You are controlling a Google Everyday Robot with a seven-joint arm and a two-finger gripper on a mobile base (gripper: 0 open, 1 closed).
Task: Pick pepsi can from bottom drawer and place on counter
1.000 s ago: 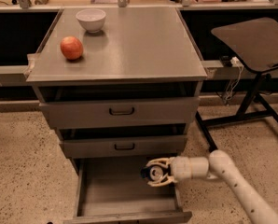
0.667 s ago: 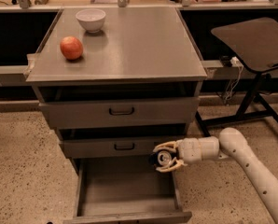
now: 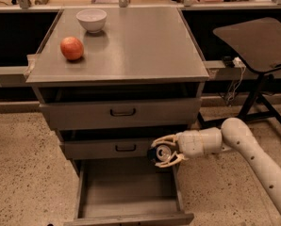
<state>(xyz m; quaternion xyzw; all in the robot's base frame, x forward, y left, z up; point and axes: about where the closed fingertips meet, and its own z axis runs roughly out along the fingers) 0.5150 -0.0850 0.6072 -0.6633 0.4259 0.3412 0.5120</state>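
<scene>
My gripper [image 3: 163,151] reaches in from the right on a white arm and is shut on the pepsi can [image 3: 161,153], a dark can with a silver top facing the camera. It holds the can in front of the middle drawer's right end, above the open bottom drawer [image 3: 129,193]. The drawer is a plain grey tray pulled out toward the camera with nothing visible inside. The counter [image 3: 136,46] is the flat grey top of the cabinet, well above the can.
A red apple [image 3: 72,48] and a white bowl [image 3: 91,20] sit on the counter's left and back-left. The top drawer [image 3: 121,112] and middle drawer [image 3: 112,148] are closed. A dark side table [image 3: 255,40] on a stand is at the right.
The gripper has lifted the can up out of the bottom drawer to the level of the middle drawer front, and the arm has risen with it.
</scene>
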